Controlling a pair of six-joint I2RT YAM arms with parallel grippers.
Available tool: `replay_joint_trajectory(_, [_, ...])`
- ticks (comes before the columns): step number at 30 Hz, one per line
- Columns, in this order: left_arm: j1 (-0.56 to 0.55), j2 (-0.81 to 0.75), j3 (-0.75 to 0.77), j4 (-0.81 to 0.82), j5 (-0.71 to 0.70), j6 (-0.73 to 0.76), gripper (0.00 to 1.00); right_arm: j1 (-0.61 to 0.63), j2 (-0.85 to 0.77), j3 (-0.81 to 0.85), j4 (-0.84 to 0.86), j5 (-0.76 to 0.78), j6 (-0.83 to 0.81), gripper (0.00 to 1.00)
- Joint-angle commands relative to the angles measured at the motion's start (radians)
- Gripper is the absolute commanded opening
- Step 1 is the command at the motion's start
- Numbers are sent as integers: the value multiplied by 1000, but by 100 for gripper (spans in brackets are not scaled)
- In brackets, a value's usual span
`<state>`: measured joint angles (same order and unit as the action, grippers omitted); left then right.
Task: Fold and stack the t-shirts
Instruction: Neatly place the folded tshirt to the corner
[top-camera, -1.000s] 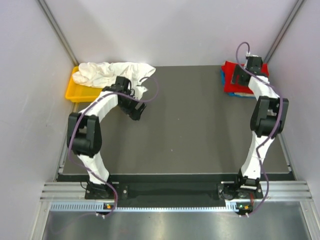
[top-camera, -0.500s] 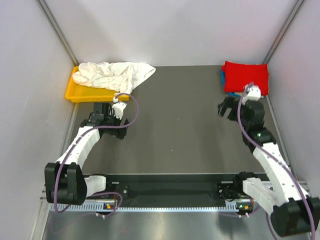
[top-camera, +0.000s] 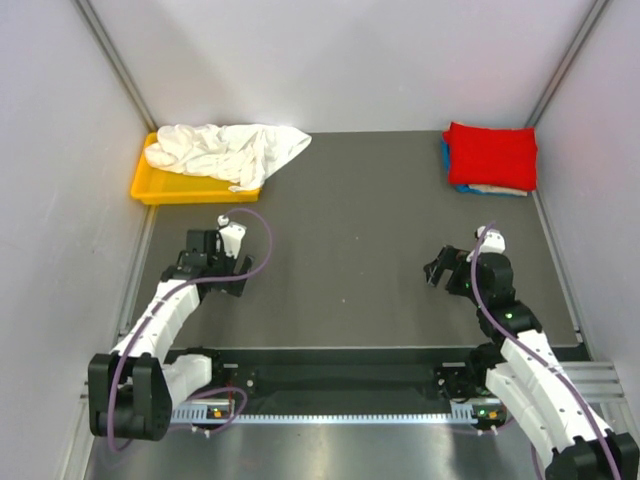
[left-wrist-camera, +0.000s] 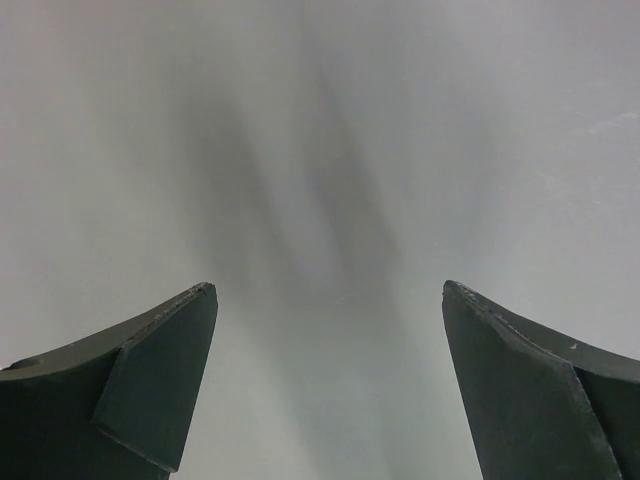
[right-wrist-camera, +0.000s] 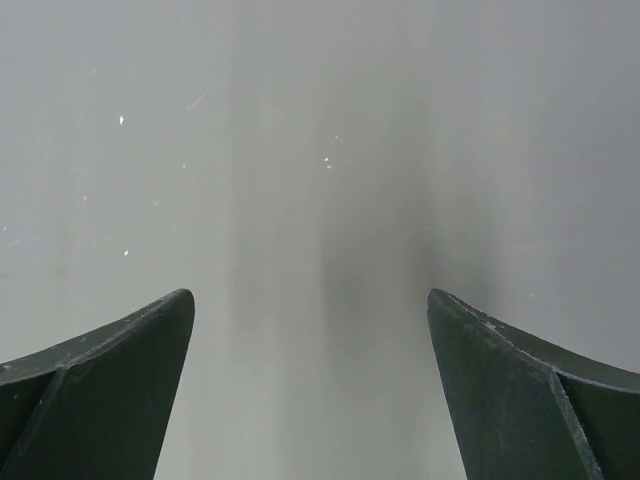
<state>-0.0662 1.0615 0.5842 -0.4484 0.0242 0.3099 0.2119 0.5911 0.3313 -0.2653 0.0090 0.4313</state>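
Pulled back since a second ago, with the left arm (top-camera: 160, 310) away from the white t-shirt (top-camera: 225, 150) and the right arm (top-camera: 520, 340) off the red t-shirt (top-camera: 490, 155), both now folded low toward the near edge of the table (top-camera: 350, 220). Uncovers the whole red top, partly hidden by the right arm a second ago.

Places the left gripper (left-wrist-camera: 327, 286) over the near left part of the dark table, well apart from the yellow tray (top-camera: 145, 187). Shows, in the left wrist view, dark fingers (left-wrist-camera: 150, 390) set wide apart, holding nothing, with only blurred pale grey between them. Places the right gripper (right-wrist-camera: 308, 293) over the near right part of the table, well apart from the stack. Shows the same in the right wrist view: fingers (right-wrist-camera: 100, 390) wide apart, empty, a plain grey surface beyond.

Finds the white t-shirt unfolded and crumpled at the far left, draped across the yellow tray and spilling over its right end onto the table. Finds the red t-shirt folded into a neat rectangle in the far right corner, lying on top of a stack, with a blue t-shirt (top-camera: 445, 158) peeking out at its left edge and a pale sliver along its near edge; cannot tell what that pale layer is.
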Motion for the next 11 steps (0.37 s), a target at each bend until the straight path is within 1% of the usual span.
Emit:
replay_joint_trajectory(1, [5,-35,-1,62,-56,-22,99,12,-2,17,57,-33,6,100])
replay_joint_trajectory(7, [6,-60,-14,51,-66,-3,99,12,-13,8,66,-29,3,100])
replay_joint_trajectory(11, [9,-72,-20,74,-90,-3,99,12,-16,11,58,-29,1,100])
